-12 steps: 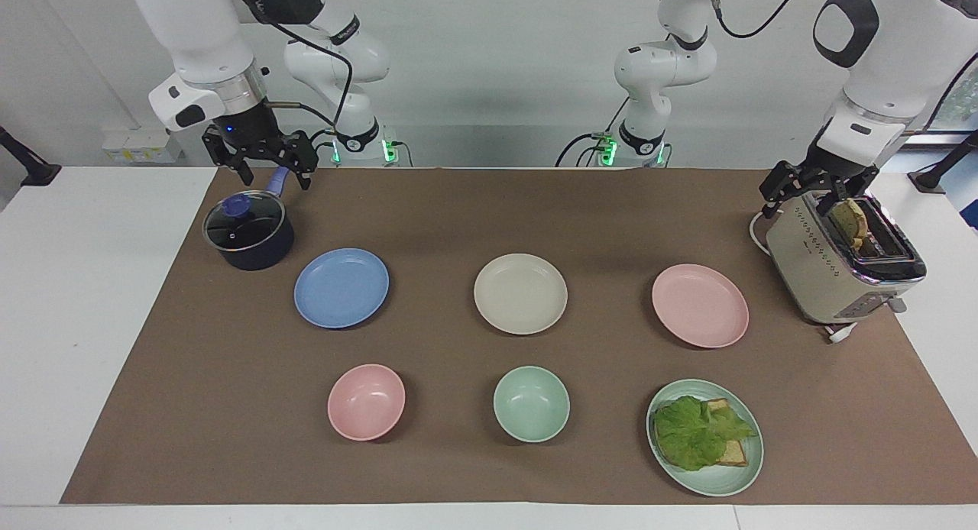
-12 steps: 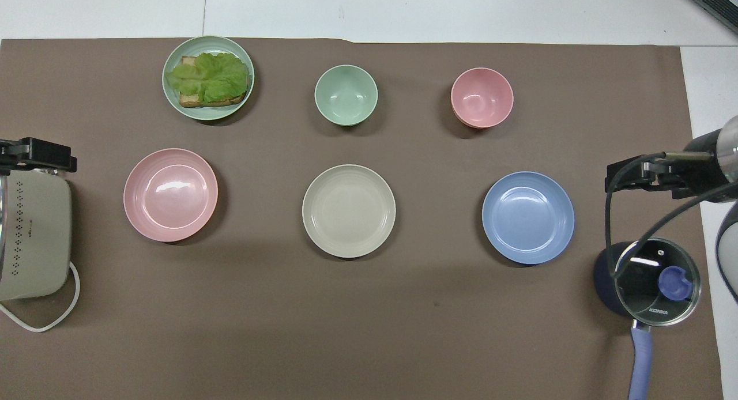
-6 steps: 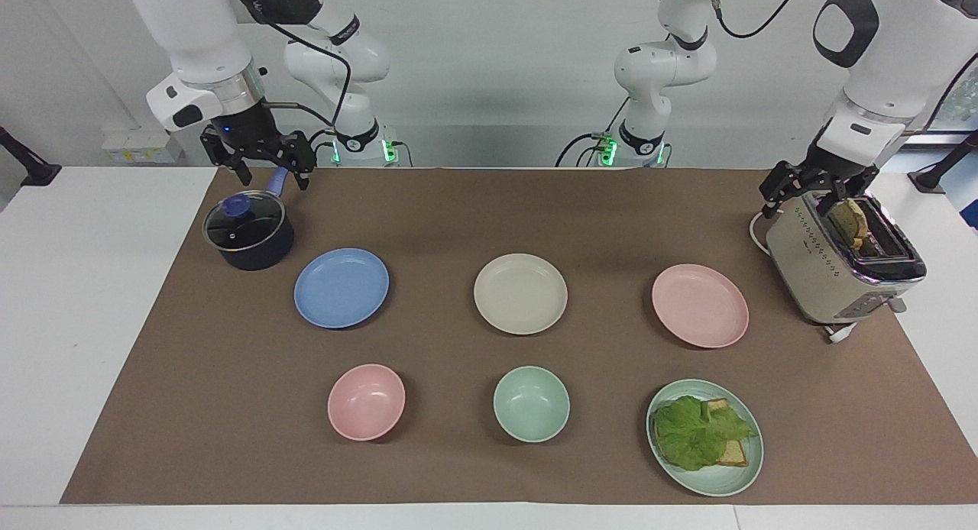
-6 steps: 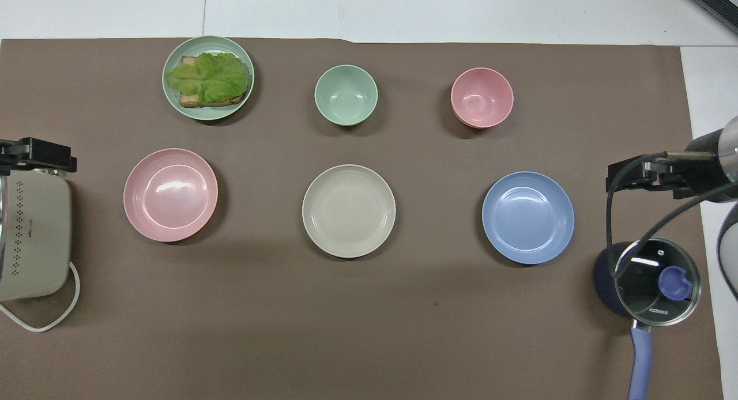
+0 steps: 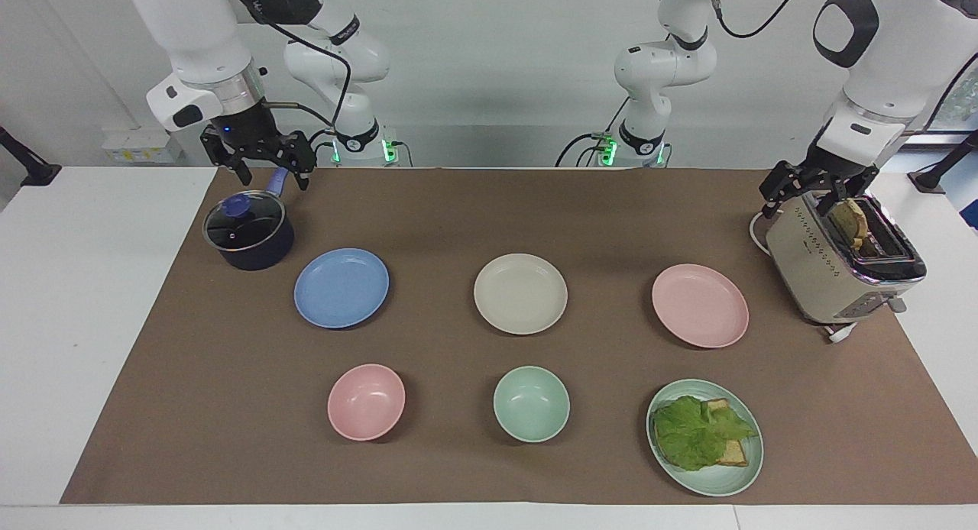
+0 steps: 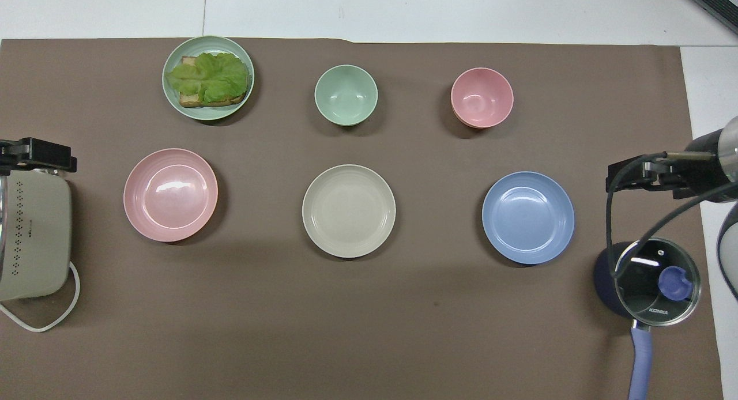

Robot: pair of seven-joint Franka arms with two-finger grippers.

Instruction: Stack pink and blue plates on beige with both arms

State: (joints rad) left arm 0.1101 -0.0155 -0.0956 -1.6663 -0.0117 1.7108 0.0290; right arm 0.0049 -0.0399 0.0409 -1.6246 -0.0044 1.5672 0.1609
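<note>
Inspection proceeds left to right across the facing view. At upper left the right gripper (image 5: pixel 258 157) hangs high beside one dark lidded saucepan (image 5: pixel 248 231), its fingers spread apart and holding nothing. Below and toward centre lies the blue plate (image 5: pixel 341 287), one of three equal plates set in a single row across the middle of the frame. Lower left of centre sits one pink bowl (image 5: pixel 366 402). At frame centre lies the beige plate (image 5: pixel 520 293), bare, with nothing stacked on it; directly below it sits one mint-green bowl (image 5: pixel 531 403). Right of centre lies the pink plate (image 5: pixel 700 305), flat on the brown mat (image 5: pixel 474 209) and apart from its neighbours. At lower right one pale green plate (image 5: pixel 749 469) carries toast under a lettuce leaf (image 5: pixel 695 432). At the right edge stands one toaster (image 5: pixel 829 274) with a slice of bread (image 5: pixel 850 219) showing in its slot; the left gripper (image 5: pixel 816 185) hangs just over the toaster's top, fingers apart, gripping nothing. Count: two arms, four plates, two bowls, one saucepan, one toaster. Both task plates rest unstacked on the mat, one either side of the beige plate.
</note>
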